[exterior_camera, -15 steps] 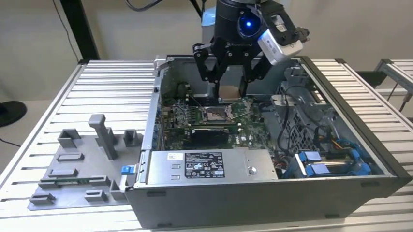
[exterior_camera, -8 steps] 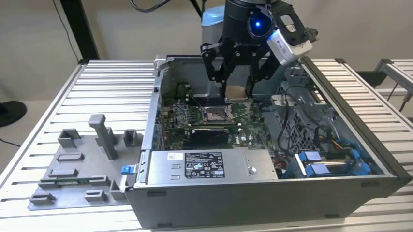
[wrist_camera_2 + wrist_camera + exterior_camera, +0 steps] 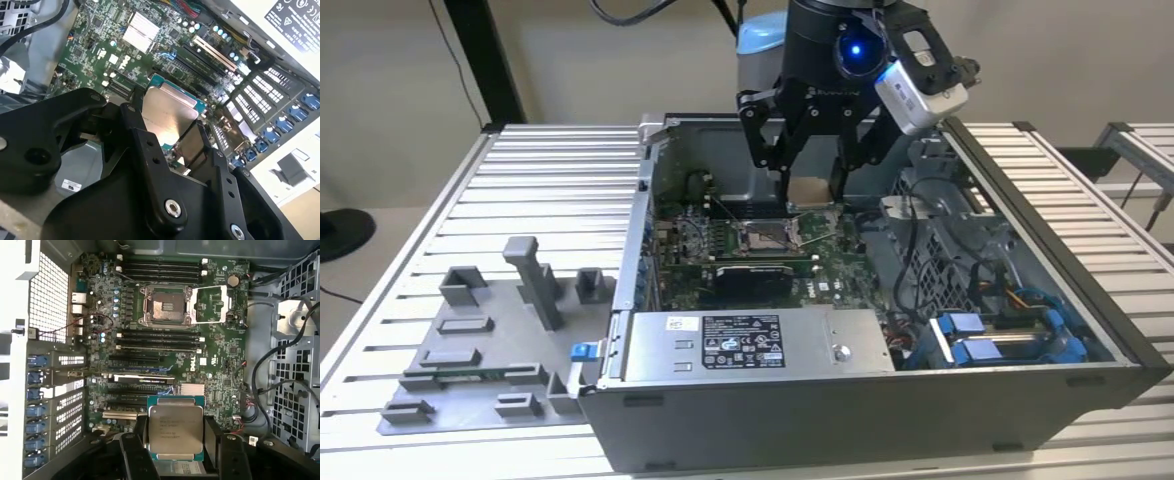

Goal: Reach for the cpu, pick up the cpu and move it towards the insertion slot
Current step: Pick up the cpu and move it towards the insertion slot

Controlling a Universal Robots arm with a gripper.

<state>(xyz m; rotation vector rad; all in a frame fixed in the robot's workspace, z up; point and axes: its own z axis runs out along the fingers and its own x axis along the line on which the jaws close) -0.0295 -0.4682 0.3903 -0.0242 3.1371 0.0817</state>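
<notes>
The cpu (image 3: 175, 427) is held clenched between the two fingers of the tool (image 3: 809, 190), clear of the board, metal top outward in both wrist views. In the exterior view it hangs just above the far edge of the insertion slot (image 3: 765, 236), inside the open computer case (image 3: 1107, 330) that stands on the counter (image 3: 547, 190).

The step in hand is judged to be the carry toward the socket. For it to be done well, the chip should be kept flat and square to the socket frame, with its edges lined up before any lowering, since the dark socket centre is likely delicate. In the first wrist view the slot (image 3: 165, 305) lies well apart from the chip, with its load plate (image 3: 212, 304) swung open to one side.

Open room above the socket looks adequate. The case wall on the exterior view's left, the cables (image 3: 927, 215) on the right and the raised plate are the edges to be cleared.
</notes>
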